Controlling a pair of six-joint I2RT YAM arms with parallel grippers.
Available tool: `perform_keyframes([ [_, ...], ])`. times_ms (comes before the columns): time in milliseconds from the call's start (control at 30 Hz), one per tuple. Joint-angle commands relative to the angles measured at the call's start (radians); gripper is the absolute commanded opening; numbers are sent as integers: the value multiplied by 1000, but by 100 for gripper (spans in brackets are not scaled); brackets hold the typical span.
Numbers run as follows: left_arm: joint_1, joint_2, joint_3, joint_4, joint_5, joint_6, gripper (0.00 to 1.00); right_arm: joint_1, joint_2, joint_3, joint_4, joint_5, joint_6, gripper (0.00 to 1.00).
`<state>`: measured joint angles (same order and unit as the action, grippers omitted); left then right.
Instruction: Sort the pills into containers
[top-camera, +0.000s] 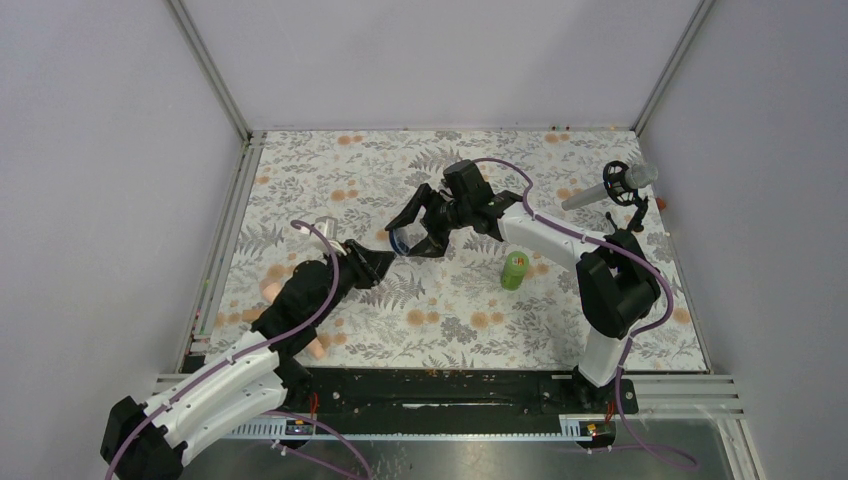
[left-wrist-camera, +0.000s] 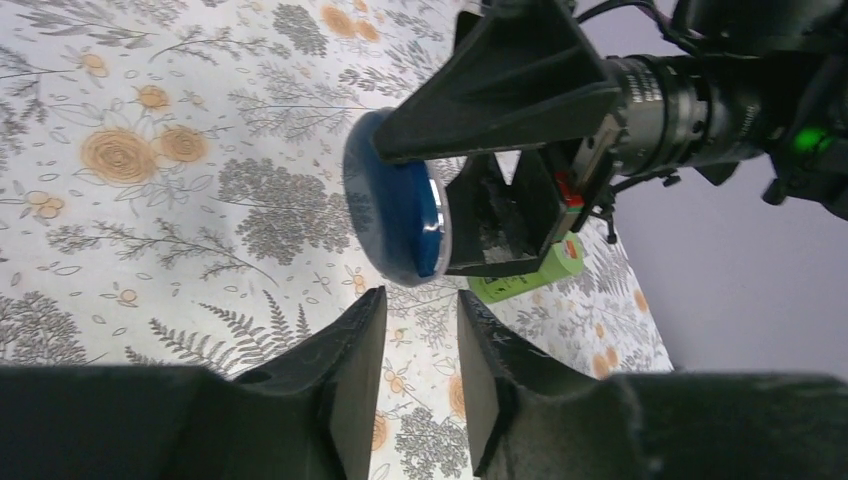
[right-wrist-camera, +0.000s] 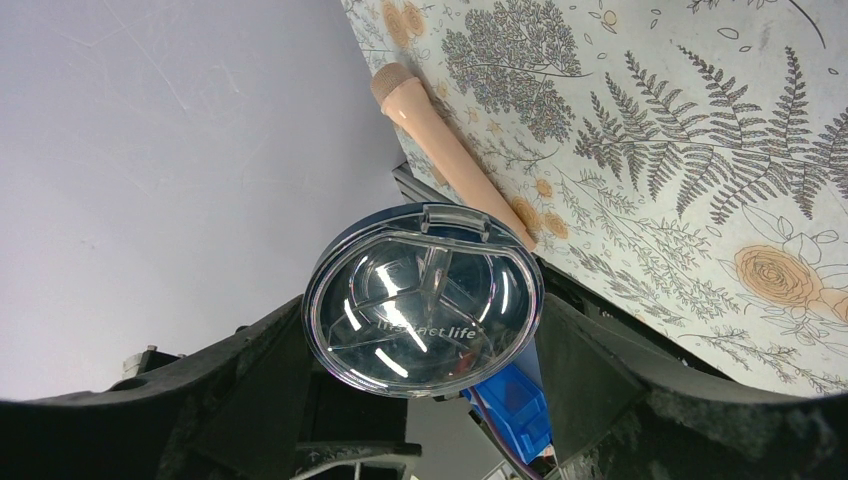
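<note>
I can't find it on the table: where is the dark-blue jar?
Top view: the dark-blue jar is mid-table, held in the right gripper, just ahead of the left gripper and left of the green bottle.

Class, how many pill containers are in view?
2: the bright green cylindrical bottle stands upright on the table; the round dark-blue jar is held in the right gripper. Others might be hidden.

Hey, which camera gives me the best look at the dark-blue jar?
The right wrist view: the dark-blue jar fills the middle, its clear lid facing the camera, between the fingers of the right gripper. The left wrist view shows its blue side and shiny rim edge-on. The top view shows only a small blue sliver.
</note>
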<state>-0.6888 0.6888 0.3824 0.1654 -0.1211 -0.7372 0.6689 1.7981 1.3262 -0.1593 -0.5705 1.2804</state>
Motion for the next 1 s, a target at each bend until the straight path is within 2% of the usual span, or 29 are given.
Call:
perform_keyframes([
  [0, 7, 22, 29, -27, -87, -20, 30, -9, -45, 4, 27, -40, -3, 51],
  [133, 6, 54, 66, -43, -87, -9, 26, -9, -52, 2, 27, -39, -6, 51],
  [667, 8, 15, 37, 57, -49, -1, 28, -9, -48, 6, 37, -40, -5, 50],
  [967, 11, 65, 62, 47, -56, 0, 29, -9, -52, 16, 15, -33, -32, 50],
])
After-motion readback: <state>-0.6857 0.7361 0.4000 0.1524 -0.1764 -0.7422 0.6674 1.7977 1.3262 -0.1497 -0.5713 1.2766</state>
